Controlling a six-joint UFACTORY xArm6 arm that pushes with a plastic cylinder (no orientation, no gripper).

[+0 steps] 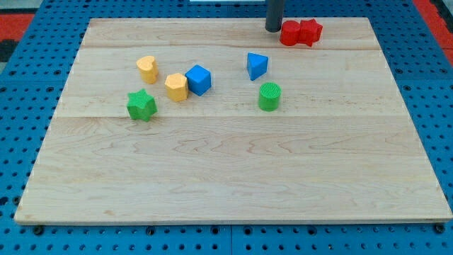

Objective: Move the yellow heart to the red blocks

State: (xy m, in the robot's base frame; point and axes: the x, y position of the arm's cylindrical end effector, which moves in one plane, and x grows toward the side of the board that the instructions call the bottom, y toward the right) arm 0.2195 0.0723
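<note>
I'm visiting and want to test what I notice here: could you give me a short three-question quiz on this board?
1. True or false: my tip touches the yellow heart.
2. How many green blocks are there?
3. The blue cube sits right beside which block? A) green cylinder B) yellow block C) red star

Key:
1. False; it stands at the view's top, just left of the red blocks.
2. Two: star, cylinder.
3. B.
</note>
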